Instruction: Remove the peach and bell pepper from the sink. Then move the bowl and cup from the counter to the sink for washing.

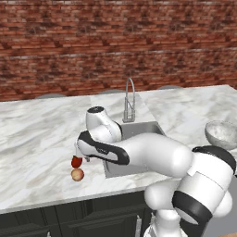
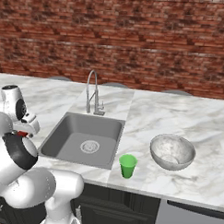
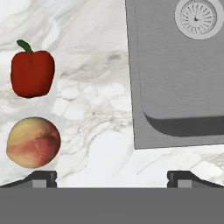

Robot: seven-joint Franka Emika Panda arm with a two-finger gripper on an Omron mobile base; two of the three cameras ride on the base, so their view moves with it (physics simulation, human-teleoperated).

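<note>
The dark red bell pepper [image 3: 33, 72] and the pale peach [image 3: 33, 142] lie one behind the other on the counter [image 3: 92, 109], left of the sink [image 3: 175, 78]. In the left base view the bell pepper [image 1: 76, 162] and peach [image 1: 77, 174] sit near the counter's front edge. My gripper [image 1: 79, 155] hovers above the counter between the peach and the sink. My gripper [image 3: 112, 179] is open, with nothing between its fingertips [image 3: 43, 177]. The sink [image 2: 82, 138] basin holds nothing. The green cup [image 2: 127, 166] stands right of the sink, and the silvery bowl [image 2: 172, 152] sits beside it.
The arched chrome faucet [image 2: 93, 97] rises behind the sink. A brick wall [image 1: 115, 41] backs the counter [image 1: 37, 129]. My arm reaches across the sink's front part in the left base view. Dark cabinets [image 2: 128, 207] run below.
</note>
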